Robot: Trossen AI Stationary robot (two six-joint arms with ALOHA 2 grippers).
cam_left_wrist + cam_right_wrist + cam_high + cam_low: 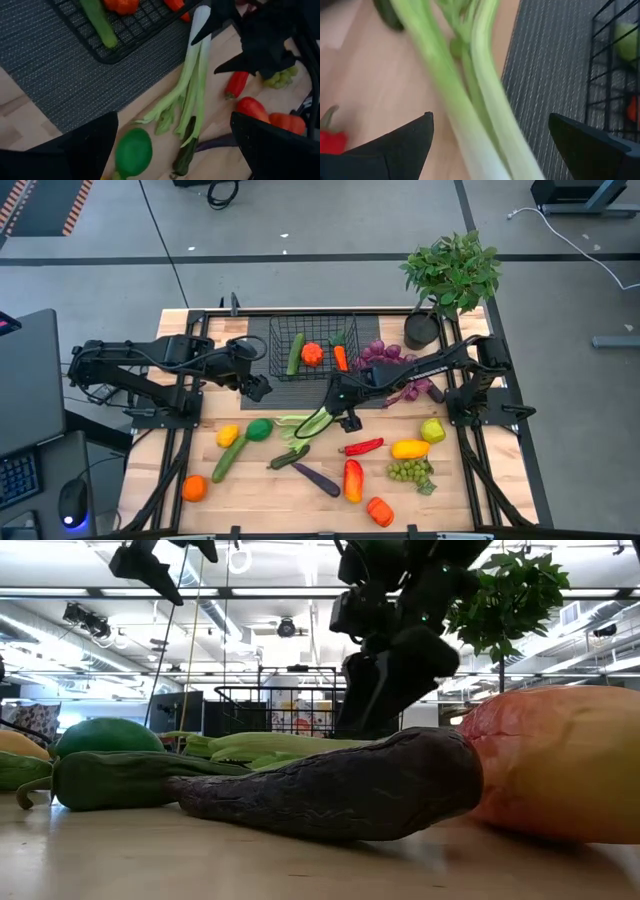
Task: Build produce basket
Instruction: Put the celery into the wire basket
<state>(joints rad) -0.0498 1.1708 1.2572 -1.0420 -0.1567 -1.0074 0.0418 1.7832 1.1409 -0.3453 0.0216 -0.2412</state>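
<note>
Basket [312, 345] of black wire sits on a dark mat [260, 350] at the far middle of the table [250, 490] in the high view, holding a cucumber [295, 353], an orange pepper [312, 354] and a carrot [340, 358]. Purple grapes [385, 352] lie just beside its right wall, near a potted plant [452, 275]. The right gripper [338, 412] hangs over the white end of the leek [305, 423], fingers apart; the left gripper [258, 387] waits near the mat's left edge, fingers also apart. Nearer the front lie a lime [259, 429], a red chili [362, 446], green grapes [410, 470], an eggplant [317, 479] and an orange [194, 488]. In the low view the eggplant [340, 785] fills the foreground, with the right gripper [385, 690] low over the leek [270, 747] behind it and the basket [260, 710] far back. The left wrist view shows the leek [192, 85] running from the mat [55, 65] onto bare wood, the basket [120, 37] corner, the lime [133, 151] and the right gripper's [220, 42] spread fingers at the leek's white end. The right wrist view shows the leek [470, 95] between that arm's own parted fingers [395, 145], not touched by them, with the basket [615, 70] at one side.
</note>
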